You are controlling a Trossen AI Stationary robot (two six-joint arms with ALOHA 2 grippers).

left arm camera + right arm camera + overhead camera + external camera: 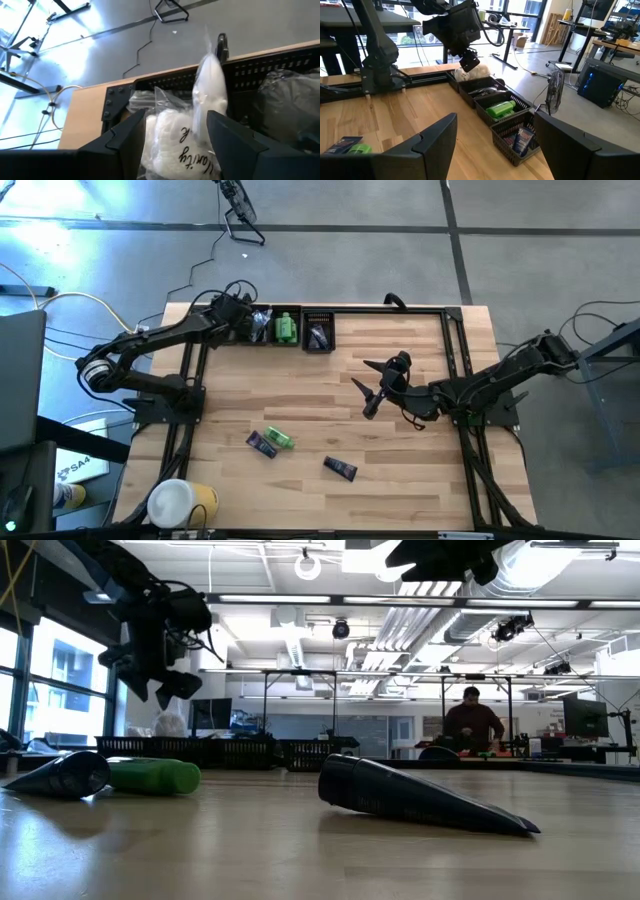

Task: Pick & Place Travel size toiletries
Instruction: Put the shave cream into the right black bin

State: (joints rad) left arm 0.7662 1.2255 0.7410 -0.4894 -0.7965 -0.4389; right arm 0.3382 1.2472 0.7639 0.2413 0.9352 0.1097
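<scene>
My left gripper point(245, 320) is open over the far-left end of a row of black baskets point(303, 310). Its fingers stand on either side of a white plastic-wrapped packet point(172, 142) that lies in the end basket; the right wrist view shows the gripper point(470, 62) just above the packet point(470, 74). I cannot tell whether it touches the packet. A green bottle point(287, 330) and a dark sachet point(318, 335) lie in other baskets. On the table lie a purple sachet point(261, 443) beside a green bottle point(279, 440), and another sachet point(340, 468). My right gripper point(366, 397) is open and empty above mid-table.
A large white-and-yellow cylinder point(180, 502) lies at the table's near left corner. Black rails point(455, 360) run along the table's sides and far edge. Bare wood lies between the baskets and the loose items. A person point(474, 725) sits far off in the room.
</scene>
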